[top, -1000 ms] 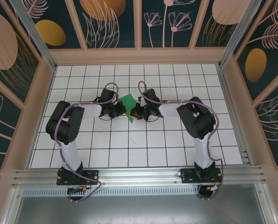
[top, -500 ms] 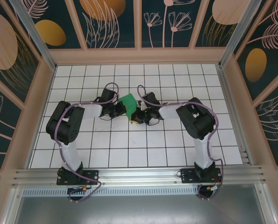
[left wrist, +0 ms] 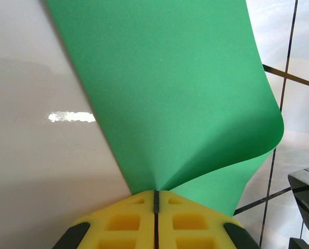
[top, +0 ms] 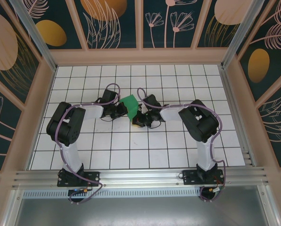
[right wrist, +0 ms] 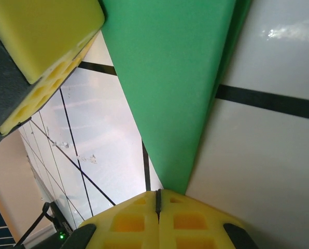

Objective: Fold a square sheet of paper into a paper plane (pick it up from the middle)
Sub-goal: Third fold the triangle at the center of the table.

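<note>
The square sheet of paper is bright green and hangs bent between my two grippers over the middle of the white grid table. My left gripper is shut on it: the sheet fans up out of the seam between the yellow fingers and curls over at the right. My right gripper is shut too. The sheet's narrow end runs down to its right fingertip, just beside the seam, so I cannot tell whether it is pinched. From above, the left gripper and right gripper almost touch.
The other arm's yellow finger sits close at the upper left of the right wrist view. Wooden walls ring the table, and a metal rail runs along the near edge by the arm bases.
My right gripper has shifted a little toward the near left, over the sheet's lower tip. The sheet now looks shorter from above. The left gripper has stayed put.
</note>
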`<move>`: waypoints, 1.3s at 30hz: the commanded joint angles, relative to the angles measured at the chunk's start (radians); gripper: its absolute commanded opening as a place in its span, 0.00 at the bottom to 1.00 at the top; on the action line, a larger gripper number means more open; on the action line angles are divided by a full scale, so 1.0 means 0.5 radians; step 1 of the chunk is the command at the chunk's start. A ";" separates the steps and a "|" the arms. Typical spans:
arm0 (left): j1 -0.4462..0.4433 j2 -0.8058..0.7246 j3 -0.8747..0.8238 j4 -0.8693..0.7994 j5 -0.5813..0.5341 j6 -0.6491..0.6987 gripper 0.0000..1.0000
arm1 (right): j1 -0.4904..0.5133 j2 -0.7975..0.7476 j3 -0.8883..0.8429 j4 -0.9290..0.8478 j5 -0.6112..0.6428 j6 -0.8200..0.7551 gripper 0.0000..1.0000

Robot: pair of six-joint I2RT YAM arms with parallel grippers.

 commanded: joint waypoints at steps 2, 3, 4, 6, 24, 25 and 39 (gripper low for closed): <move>0.005 0.066 -0.022 -0.137 -0.185 0.028 0.08 | 0.007 -0.060 0.070 -0.086 0.029 -0.056 0.04; 0.005 0.069 -0.022 -0.139 -0.187 0.031 0.08 | 0.004 -0.102 0.087 -0.072 0.035 -0.067 0.04; 0.004 0.069 -0.020 -0.141 -0.187 0.032 0.08 | -0.005 -0.147 0.099 -0.058 0.041 -0.080 0.05; 0.002 0.069 -0.012 -0.142 -0.186 0.038 0.08 | -0.026 -0.205 0.115 -0.032 0.067 -0.099 0.06; 0.005 0.069 -0.009 -0.179 -0.203 0.053 0.08 | -0.162 0.139 0.440 -0.159 0.304 -0.259 0.08; 0.004 0.069 -0.008 -0.182 -0.206 0.054 0.08 | -0.163 0.155 0.448 -0.173 0.322 -0.257 0.08; 0.005 0.072 -0.008 -0.215 -0.233 0.078 0.07 | -0.226 0.157 0.570 -0.191 0.189 -0.342 0.09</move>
